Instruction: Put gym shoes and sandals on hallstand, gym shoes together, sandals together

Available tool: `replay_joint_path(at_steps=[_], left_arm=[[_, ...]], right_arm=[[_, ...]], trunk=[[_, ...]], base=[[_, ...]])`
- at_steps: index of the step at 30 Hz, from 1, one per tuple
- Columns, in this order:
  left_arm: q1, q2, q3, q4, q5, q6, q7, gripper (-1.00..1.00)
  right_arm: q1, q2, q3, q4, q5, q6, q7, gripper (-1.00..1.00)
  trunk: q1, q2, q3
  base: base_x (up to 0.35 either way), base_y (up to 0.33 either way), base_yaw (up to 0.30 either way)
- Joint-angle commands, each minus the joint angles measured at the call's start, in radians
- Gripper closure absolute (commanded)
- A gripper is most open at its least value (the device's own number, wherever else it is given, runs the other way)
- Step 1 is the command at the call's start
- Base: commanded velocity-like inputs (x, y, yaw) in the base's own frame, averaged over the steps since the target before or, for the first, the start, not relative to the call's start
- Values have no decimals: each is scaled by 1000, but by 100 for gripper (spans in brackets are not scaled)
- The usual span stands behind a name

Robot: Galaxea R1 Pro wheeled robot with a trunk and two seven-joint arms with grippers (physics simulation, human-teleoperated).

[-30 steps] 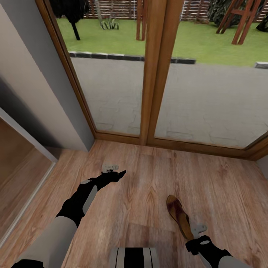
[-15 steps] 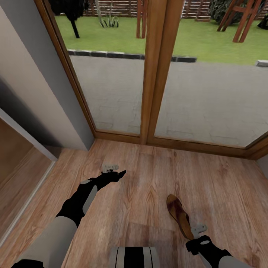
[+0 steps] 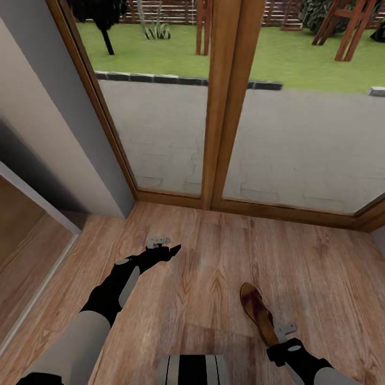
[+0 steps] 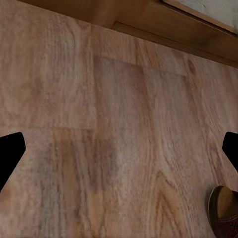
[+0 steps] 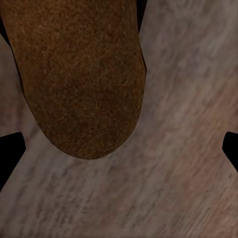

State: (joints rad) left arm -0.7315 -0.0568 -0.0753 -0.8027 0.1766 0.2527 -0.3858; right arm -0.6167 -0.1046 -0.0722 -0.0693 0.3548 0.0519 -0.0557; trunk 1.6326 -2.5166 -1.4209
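Sandal on the floor by the glass doors

Sandal (image 3: 258, 313) of dark brown lies flat on the wood floor (image 3: 214, 267), its rounded end toward the glass doors (image 3: 230, 107) and its near end reaching the right gripper (image 3: 283, 332). No brand, label or writing can be read on it or anywhere else in these views. The right wrist view looks straight down on one rounded end of the sandal (image 5: 82, 74), a plain grainy brown surface that runs out of the picture, so its straps and full length are not seen there. The black tips of the right gripper's fingers (image 5: 11, 153) stand at the two edges of that view with bare floor between them; the jaws are spread wide and grip nothing.

The left gripper (image 3: 159, 241) hangs over bare planks nearer the doors, well apart from the sandal. In the left wrist view its fingers (image 4: 10, 156) likewise sit far out at the two sides, jaws wide and empty, over the floor (image 4: 109, 124). A small curved piece of the sandal (image 4: 224, 210) shows at the corner of that view, mostly cut off.

A wooden door frame (image 3: 224, 107) divides the glass, with paving and lawn beyond. A grey wall (image 3: 48, 133) stands at the left, and beside it a pale-edged opening whose inside is cut off and hard to make out. The robot's own trunk (image 3: 192, 370) is partly visible at the bottom edge.
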Motion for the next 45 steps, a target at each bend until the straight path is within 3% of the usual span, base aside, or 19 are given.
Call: replay_joint_path(at_steps=[1,23,35,45], left_arm=[[0,0,0,-1,11,10,-1,-100],[0,0,0,-1,11,10,-1,-100],[0,0,1,-1,11,10,-1,-100],[0,0,0,-1,11,10,-1,-100]], right_arm=[[0,1,-7,-1,10,5,-1,-100],[0,2,-6,-1,10,5,-1,-100],[0,0,-8,-2,10,6,-1,-100],[0,1,-8,-1,10,6,-2,-100]], trunk=[[0,0,-1],[0,0,-1],[5,-3,-61],[5,-3,-70]], base=[[1,0,0],[12,17,0],[0,0,0],[0,0,0]])
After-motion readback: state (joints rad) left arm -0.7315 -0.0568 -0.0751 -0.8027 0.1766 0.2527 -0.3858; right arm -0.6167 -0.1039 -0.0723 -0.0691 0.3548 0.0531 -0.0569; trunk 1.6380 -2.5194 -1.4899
